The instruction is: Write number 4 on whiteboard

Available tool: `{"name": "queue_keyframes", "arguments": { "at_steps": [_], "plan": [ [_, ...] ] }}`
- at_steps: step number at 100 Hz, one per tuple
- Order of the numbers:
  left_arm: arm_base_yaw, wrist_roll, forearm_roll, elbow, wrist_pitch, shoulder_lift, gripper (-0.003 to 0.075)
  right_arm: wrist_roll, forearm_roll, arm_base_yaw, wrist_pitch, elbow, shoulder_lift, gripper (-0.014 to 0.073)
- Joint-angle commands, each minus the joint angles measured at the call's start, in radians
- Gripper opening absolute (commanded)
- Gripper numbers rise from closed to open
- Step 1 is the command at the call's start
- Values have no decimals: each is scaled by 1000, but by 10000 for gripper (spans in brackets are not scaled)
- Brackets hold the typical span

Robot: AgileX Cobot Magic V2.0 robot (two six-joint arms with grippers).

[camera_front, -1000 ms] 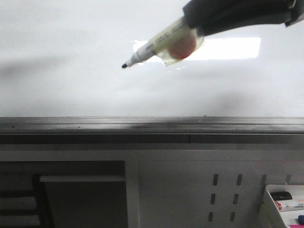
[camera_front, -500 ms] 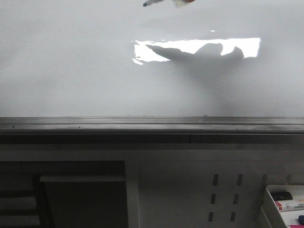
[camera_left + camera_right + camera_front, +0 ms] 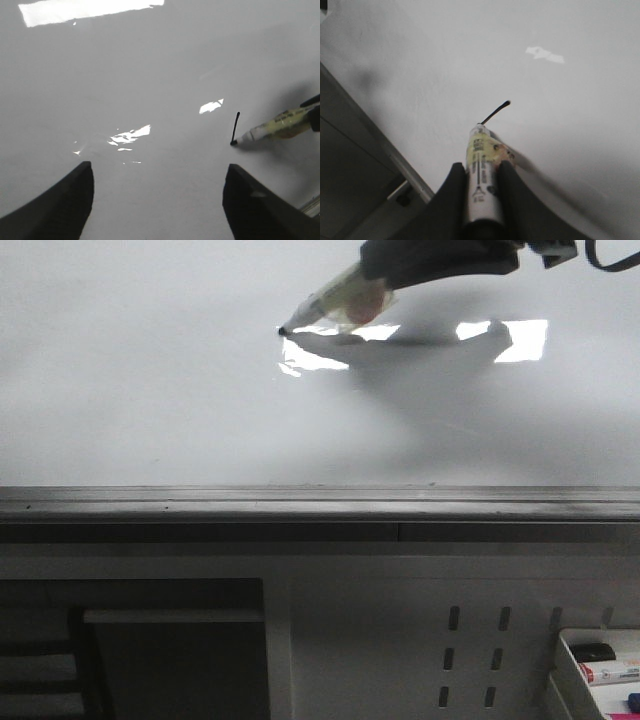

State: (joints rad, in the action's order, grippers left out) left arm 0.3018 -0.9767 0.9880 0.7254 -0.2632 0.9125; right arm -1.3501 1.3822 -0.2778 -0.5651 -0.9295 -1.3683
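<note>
Right gripper [image 3: 481, 200]: jaws clamped on the marker [image 3: 480, 165] barrel, well back from the tip. Tip rests on the whiteboard [image 3: 560, 125] just ahead of the fingers. From the tip runs a short black stroke [image 3: 495, 113], the number 4 barely begun. We judge the marker light and stiff, its smooth barrel liable to slip or twist under pressure, so a hold nearer the tip would steady it. The glossy board offers little drag. Left gripper [image 3: 157, 197]: jaws spread, holding nothing, hovering over bare board with the stroke off to one side.
</note>
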Motion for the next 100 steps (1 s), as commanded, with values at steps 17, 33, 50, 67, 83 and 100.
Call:
{"name": "queue_keyframes", "arguments": {
  "at_steps": [17, 33, 50, 67, 83, 100],
  "plan": [
    [-2, 8, 29, 28, 41, -12, 491, 18, -13, -60, 60, -22, 7, -52],
    [-2, 8, 29, 28, 41, -12, 491, 155, -146, -58, 156, 1, 68, -52],
    [-2, 8, 31, 28, 41, -12, 491, 312, -308, -33, 208, 60, 171, -52],
    [-2, 8, 30, 28, 41, -12, 491, 353, -310, 37, 151, 88, 242, -52],
    [-2, 8, 31, 28, 41, -12, 491, 339, -298, 24, 90, 59, 254, -53],
    [-2, 8, 31, 28, 41, -12, 491, 323, -285, -5, 108, 0, 217, -53]
  ]
}}
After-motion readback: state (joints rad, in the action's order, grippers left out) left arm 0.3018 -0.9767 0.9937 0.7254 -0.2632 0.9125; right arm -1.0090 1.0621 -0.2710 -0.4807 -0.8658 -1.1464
